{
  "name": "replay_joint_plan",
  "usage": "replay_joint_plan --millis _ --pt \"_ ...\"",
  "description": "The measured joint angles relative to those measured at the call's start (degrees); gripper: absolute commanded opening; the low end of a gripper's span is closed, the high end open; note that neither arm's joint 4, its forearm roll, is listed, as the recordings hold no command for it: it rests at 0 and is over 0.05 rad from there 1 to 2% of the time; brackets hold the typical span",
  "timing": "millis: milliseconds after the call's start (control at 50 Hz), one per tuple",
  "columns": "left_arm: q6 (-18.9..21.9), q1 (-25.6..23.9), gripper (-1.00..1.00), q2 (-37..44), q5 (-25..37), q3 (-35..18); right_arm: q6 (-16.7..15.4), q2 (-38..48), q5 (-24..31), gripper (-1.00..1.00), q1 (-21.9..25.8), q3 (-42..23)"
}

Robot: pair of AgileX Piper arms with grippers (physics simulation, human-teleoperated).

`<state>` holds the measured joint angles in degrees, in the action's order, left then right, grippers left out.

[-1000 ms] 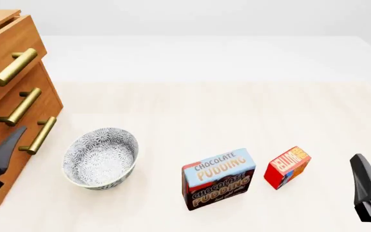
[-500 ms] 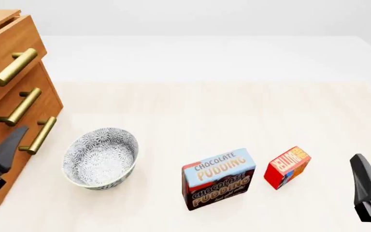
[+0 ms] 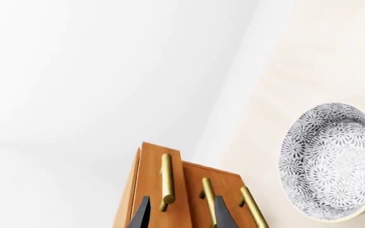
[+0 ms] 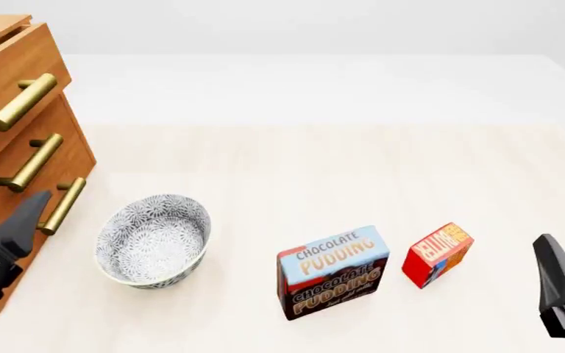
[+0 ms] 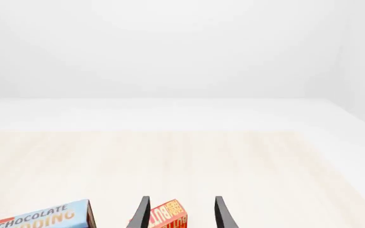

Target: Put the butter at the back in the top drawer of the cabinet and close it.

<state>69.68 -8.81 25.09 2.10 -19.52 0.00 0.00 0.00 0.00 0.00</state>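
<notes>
At the left edge of the front view, the left pincer (image 4: pixel 12 220) sits low against the cabinet (image 4: pixel 18 147), its dark tip beside the lowest brass handle (image 4: pixel 62 206). In the left wrist view its two fingers (image 3: pixel 142 216) stand apart with nothing between them, pointed at the drawer fronts; the pincer is open. The top drawer (image 4: pixel 12 81) stands out from the cabinet front, partly open, its handle (image 4: pixel 15 103) untouched. Just right of the cabinet a patterned bowl (image 4: pixel 153 240) rests on the surface (image 4: pixel 361 162), empty.

The right pincer (image 4: pixel 562 290) hovers at the lower right of the front view, apart from all objects. The right wrist view shows its fingers (image 5: pixel 222 213) spread and holding nothing, so it too is open.

The butter (image 4: pixel 438 254) stands on the surface left of the right pincer, tilted, not gripped. In the right wrist view it appears just ahead of the gap between the fingers. The pudding box (image 4: pixel 332 271) stands near the butter's left, apart from it, between butter and bowl.
</notes>
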Motion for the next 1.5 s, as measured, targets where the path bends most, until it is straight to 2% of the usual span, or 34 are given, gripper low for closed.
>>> replay_joint_plan --millis 500,1120,1500 --pt "3.5 1.6 1.0 1.3 -3.3 1.5 0.0 0.0 0.0 1.0 0.0 0.0" --pt "5.3 2.1 1.0 2.1 -4.6 0.9 0.0 0.0 0.0 1.0 0.0 0.0" --pt "6.4 3.0 1.0 5.7 -7.9 0.5 0.0 0.0 0.0 1.0 0.0 0.0"
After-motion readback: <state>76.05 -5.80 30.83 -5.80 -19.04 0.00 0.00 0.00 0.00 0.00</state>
